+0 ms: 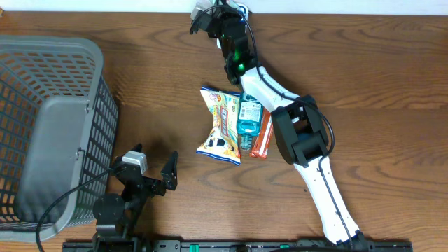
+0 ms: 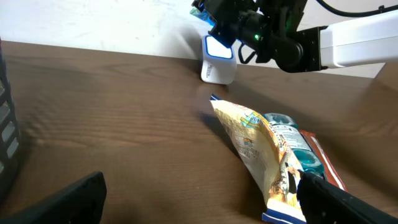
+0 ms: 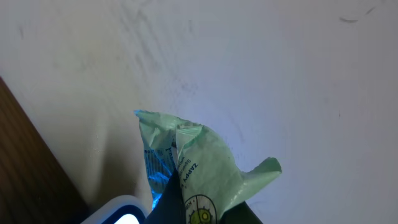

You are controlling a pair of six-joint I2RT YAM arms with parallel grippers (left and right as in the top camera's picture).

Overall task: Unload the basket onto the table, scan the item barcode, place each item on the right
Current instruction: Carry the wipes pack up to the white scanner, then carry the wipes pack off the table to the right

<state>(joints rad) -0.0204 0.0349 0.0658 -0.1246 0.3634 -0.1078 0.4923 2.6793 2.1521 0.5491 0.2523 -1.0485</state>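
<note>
A crumpled green packet (image 3: 199, 168) is pinched at its lower end between the closed fingers of the right gripper (image 1: 213, 21) and is held just above the scanner (image 2: 217, 61), whose blue-lit window is turned up toward it. The scanner is set at the far edge of the wooden table (image 1: 378, 70), against the white wall. Nearer than the scanner, toward the table's middle, three items are laid side by side: a yellow snack bag (image 1: 220, 126), a blue bottle (image 1: 248, 115) touching it, and an orange packet (image 1: 262, 140) partly hidden under the bottle. Well apart from the scanner, at the near edge, the left gripper (image 1: 150, 168) is held with its fingers spread wide and nothing between them. A grey basket (image 1: 98, 119) is seen just beside it.
</note>
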